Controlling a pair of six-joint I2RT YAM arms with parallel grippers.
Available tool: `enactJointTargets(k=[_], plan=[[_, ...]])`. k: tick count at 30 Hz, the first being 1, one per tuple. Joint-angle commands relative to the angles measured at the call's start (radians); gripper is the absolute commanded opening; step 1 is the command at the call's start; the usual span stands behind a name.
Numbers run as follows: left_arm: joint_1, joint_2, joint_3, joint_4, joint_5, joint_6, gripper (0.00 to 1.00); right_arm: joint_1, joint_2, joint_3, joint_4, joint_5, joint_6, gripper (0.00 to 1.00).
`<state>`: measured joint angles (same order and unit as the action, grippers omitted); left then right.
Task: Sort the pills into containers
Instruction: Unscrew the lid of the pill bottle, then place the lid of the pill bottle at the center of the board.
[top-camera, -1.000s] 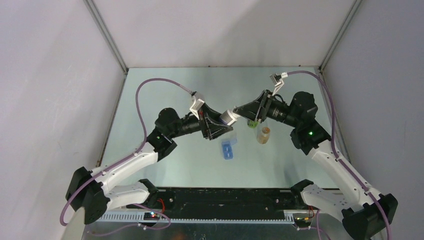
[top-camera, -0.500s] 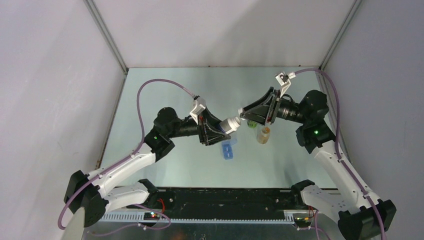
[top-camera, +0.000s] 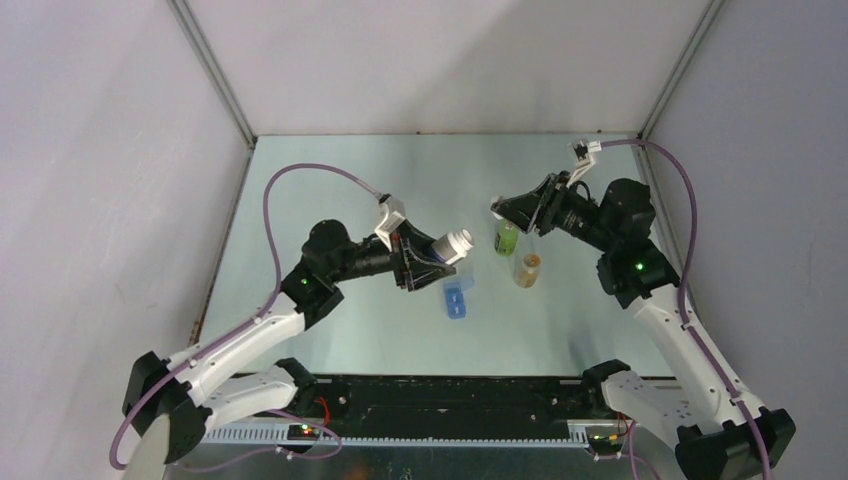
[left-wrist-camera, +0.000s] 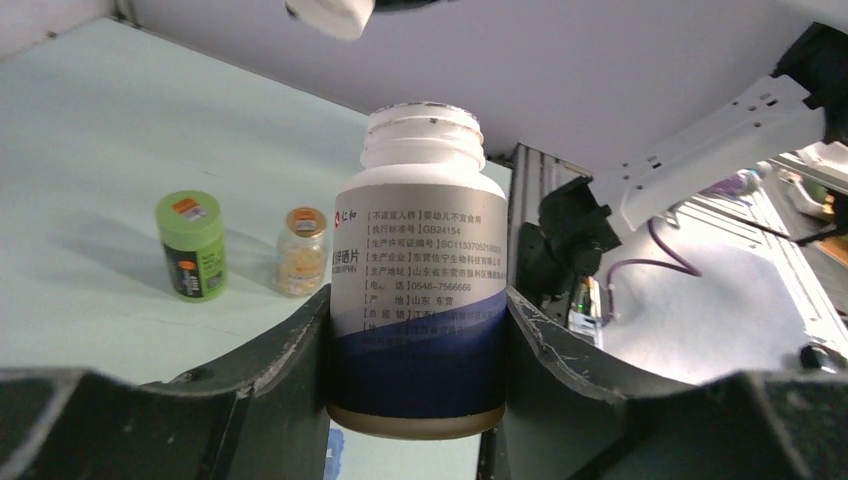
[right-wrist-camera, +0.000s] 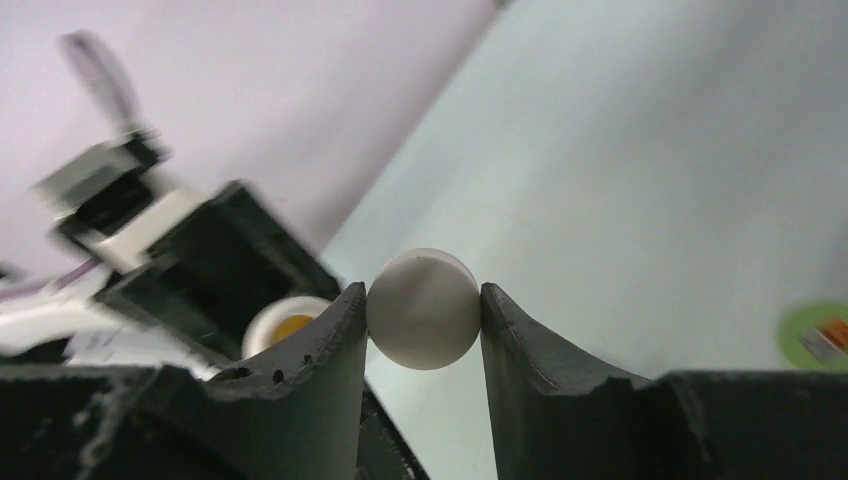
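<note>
The left pincer (top-camera: 435, 256) clamps the uncapped bottle (top-camera: 455, 244), mouth tilted rightward; the box (top-camera: 457, 298) lies just nearside, below. The right pincer (top-camera: 498, 208) pinches the cap (right-wrist-camera: 422, 309).

bottle (left-wrist-camera: 418, 300): white plastic, glossy printed label
cap (right-wrist-camera: 422, 308): matt white plastic
left fingers (left-wrist-camera: 270, 370): scuffed matt black plastic

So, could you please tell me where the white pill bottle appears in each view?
Top external: white pill bottle near the centre, tilted.
Left wrist: centre, cap off.
Right wrist: lower left, just its open mouth.
Shared landmark: the green bottle.
</note>
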<state>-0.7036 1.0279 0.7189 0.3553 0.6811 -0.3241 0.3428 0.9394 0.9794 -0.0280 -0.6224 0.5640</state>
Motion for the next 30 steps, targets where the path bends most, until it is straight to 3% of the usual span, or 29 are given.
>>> enactJointTargets(k=[1, 11, 19, 25, 30], plan=[[0.008, -0.078, -0.050, 0.062, -0.117, 0.056, 0.00, 0.002, -0.003, 0.035, -0.254, 0.328, -0.078, 0.30], [0.007, -0.137, -0.121, 0.084, -0.250, 0.169, 0.00, 0.117, -0.034, -0.130, -0.426, 0.673, -0.047, 0.28], [0.007, -0.152, -0.141, 0.095, -0.297, 0.190, 0.00, 0.193, -0.107, -0.225, -0.605, 1.044, 0.130, 0.20], [0.007, -0.171, -0.158, 0.111, -0.375, 0.193, 0.01, 0.179, -0.113, -0.327, -0.675, 1.111, 0.289, 0.26], [0.007, -0.181, -0.154, 0.102, -0.383, 0.217, 0.01, 0.072, -0.046, -0.434, -0.550, 0.997, 0.290, 0.27]])
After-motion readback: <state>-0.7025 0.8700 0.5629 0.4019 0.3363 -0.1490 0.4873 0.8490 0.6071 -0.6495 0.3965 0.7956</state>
